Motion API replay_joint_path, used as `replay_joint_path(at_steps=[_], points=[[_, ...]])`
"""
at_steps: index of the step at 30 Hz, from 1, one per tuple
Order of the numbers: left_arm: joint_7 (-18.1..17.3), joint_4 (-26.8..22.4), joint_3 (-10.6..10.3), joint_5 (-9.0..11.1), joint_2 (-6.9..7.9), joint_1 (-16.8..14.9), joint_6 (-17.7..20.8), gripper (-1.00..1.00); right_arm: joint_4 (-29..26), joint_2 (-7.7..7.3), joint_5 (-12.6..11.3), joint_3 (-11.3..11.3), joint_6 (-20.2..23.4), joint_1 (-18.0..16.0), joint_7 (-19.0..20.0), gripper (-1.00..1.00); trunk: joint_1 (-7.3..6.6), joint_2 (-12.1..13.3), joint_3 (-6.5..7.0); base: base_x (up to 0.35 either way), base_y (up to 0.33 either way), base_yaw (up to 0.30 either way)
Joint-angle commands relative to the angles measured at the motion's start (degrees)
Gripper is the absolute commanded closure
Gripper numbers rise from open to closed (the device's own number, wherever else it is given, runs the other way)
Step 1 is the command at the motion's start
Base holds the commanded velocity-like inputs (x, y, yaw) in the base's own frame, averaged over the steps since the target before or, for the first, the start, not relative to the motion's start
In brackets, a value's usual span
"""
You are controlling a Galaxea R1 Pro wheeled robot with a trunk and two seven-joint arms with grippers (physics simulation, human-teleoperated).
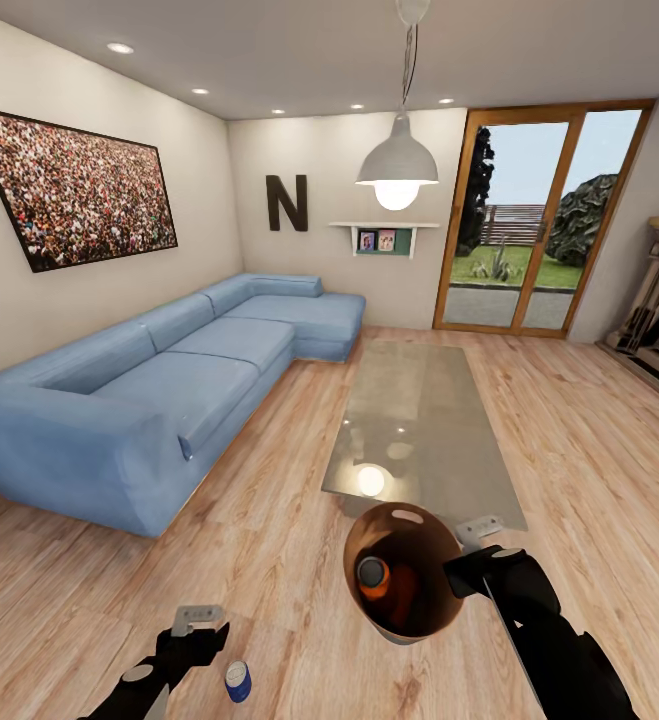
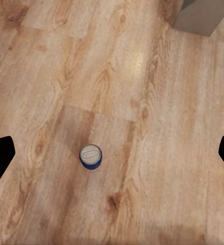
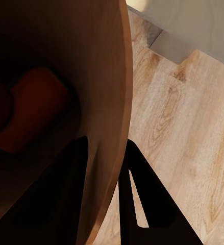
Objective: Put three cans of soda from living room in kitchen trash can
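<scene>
Orange can (image 1: 377,578) half hidden inside trash can (image 1: 409,625)

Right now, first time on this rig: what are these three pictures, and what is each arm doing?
The big picture is from the head camera of a two-armed robot in a living room; the other two come from cameras by each pincer. The right pincer is shut on the rim of the trash can, one finger inside the wall and one outside, with an orange can lying inside. The left pincer is open above the wood floor, over an upright blue can. Beyond are a glass table and a blue sofa.
</scene>
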Motion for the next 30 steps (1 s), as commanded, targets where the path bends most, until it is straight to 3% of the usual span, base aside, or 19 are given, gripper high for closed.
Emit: replay_joint_path(at_steps=[1,8,22,30], points=[[0.0,0.0,0.0,0.0,-0.02,0.0,0.1,-1.0,0.0,0.0,-0.5,0.0,0.0,0.0,0.1,1.0,0.0,0.0,0.01,0.0,0.0,0.0],[0.0,0.0,0.0,0.0,0.01,0.0,0.3,-1.0,0.0,0.0,-0.5,0.0,0.0,0.0,0.1,1.0,0.0,0.0,0.01,0.0,0.0,0.0],[0.0,0.1,-0.1,0.1,0.04,0.0,0.4,-1.0,0.0,0.0,-0.5,0.0,0.0,0.0,0.1,1.0,3.07,-5.6,-2.51,0.0,0.0,0.0],[0.0,0.0,0.0,0.1,0.04,0.0,0.3,-1.0,0.0,0.0,-0.5,0.0,0.0,0.0,0.1,1.0,3.29,-6.0,-2.68,0.0,0.0,0.0]])
